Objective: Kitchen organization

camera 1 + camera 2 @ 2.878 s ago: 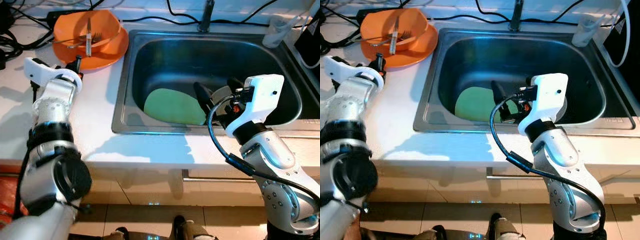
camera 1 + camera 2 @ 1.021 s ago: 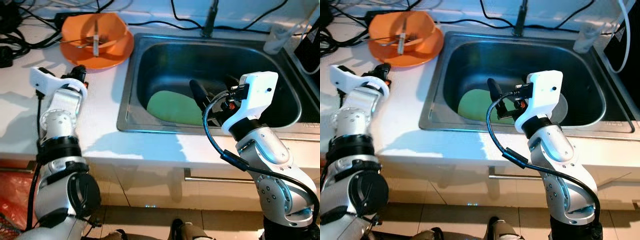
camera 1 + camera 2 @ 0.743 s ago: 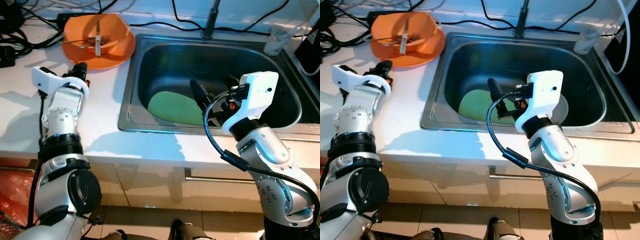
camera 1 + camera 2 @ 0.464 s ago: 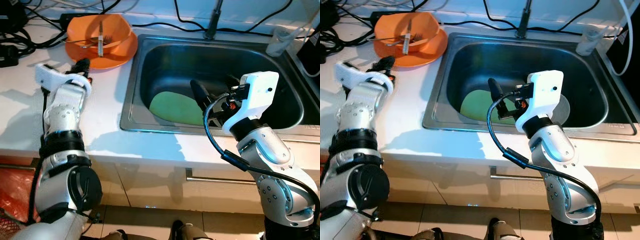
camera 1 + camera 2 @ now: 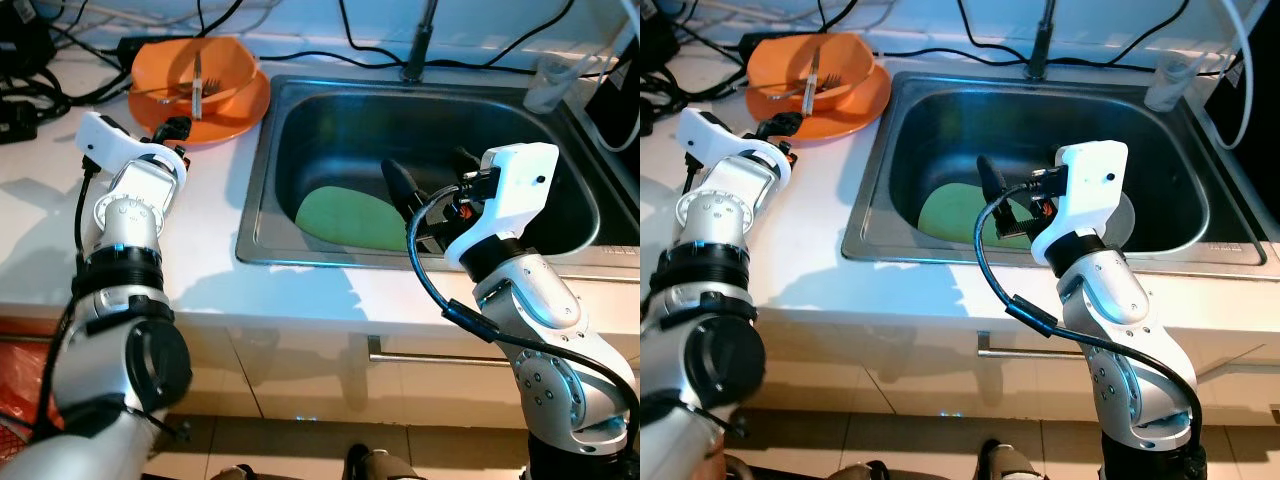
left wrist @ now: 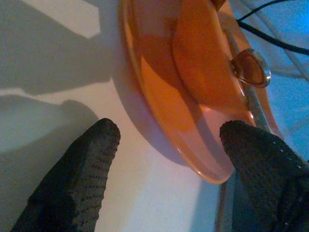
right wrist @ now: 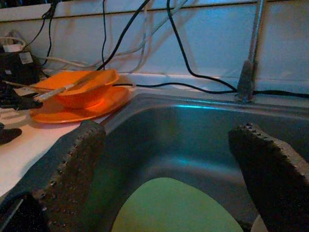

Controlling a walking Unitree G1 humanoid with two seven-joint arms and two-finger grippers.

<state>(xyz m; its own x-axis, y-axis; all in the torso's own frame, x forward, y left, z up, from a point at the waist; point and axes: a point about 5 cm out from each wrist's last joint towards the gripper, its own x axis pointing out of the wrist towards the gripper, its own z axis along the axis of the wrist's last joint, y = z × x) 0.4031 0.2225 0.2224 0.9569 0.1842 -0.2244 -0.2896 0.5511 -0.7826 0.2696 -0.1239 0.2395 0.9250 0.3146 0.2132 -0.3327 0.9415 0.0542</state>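
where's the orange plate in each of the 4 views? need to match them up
Left eye view: orange plate upper left, on the counter left of the sink.
Right eye view: upper left, same spot.
Left wrist view: its rim close ahead, between the left gripper fingers.
Right wrist view: left, beyond the sink edge.
Shared landmark: the orange bowl with cutlery on it.

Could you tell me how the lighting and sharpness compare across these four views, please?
Left eye and right eye views: bright and sharp, with hard arm shadows on the white counter. Left wrist view: soft focus, dark shadow beside the orange plate, textured fingertips fairly crisp. Right wrist view: dim and bluish, a glare streak on the sink rim.
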